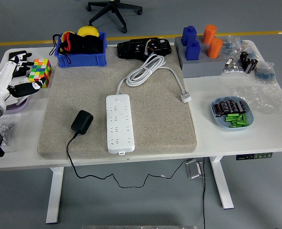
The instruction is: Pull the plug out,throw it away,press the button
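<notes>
Black plug (82, 121) lies unplugged near the mat's (155, 129) left edge; left hand (18, 78) empty, fingers relaxed. Risk: trailing cable snagging the power strip (118, 123).

Robotics lab: cluttered test table (212, 143) (office chair (115, 8) behind).

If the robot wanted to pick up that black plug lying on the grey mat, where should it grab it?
Probably across the black plug's blocky body, coming from above. It lies flat on the grey mat, apart from the white power strip, with bare mat on both sides for fingers. Its cord trails off the near end, so that end is best avoided.
</notes>
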Robot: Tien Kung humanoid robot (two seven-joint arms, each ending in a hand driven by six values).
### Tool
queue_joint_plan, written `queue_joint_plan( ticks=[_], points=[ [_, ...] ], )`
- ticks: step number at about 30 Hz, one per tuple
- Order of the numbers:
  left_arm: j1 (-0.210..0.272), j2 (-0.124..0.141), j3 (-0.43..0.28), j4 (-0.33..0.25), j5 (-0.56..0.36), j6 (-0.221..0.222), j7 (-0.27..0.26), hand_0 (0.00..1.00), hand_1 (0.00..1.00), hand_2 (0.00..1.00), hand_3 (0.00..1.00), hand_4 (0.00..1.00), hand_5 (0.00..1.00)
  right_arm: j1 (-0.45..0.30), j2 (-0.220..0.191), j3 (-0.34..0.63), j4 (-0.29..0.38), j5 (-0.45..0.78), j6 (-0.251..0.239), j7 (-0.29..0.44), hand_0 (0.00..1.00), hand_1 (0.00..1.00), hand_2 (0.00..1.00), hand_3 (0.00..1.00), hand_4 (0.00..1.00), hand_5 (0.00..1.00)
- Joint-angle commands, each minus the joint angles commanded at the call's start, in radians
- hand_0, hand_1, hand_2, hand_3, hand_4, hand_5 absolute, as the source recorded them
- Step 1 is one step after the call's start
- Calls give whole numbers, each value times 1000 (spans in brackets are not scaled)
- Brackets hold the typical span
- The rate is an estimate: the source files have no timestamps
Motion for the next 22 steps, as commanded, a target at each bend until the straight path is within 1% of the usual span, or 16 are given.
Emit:
queue_joint_plan(
  ticks=[22],
  points=[
    [-2, 2, -1, 2, 3, -6, 9, 852, 759, 753, 871, 756, 122, 0, -7, -11, -1, 2, 0, 0, 749, 701, 709, 724, 775, 631]
  ],
)
